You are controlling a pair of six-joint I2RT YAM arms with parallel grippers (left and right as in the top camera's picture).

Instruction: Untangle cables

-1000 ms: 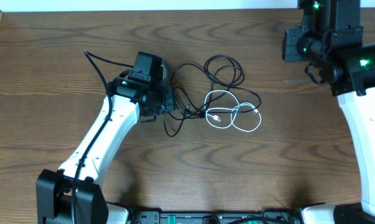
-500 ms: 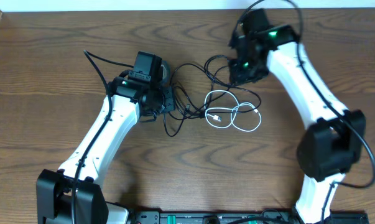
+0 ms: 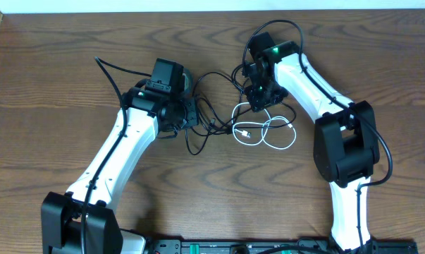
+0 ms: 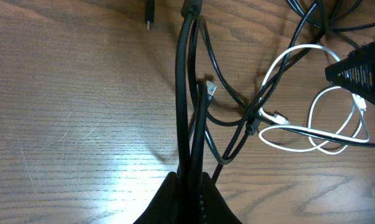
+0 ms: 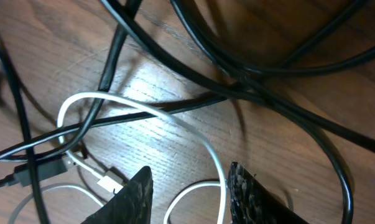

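The tangle lies mid-table (image 3: 43, 70). The black cable (image 3: 213, 73) loops on its far and left sides, and the white cable (image 5: 112, 96) is coiled on the near right. The two cross between the arms.

The left gripper (image 4: 190, 186) has its fingers pressed together on the black cable at the tangle's left edge. Two strands seem to run from the pinch, though the wrist view is too dark there to be sure.

The right gripper (image 5: 187, 193) hangs low over the crossing with its fingers apart. A bend of the white cable passes between them, unclamped.
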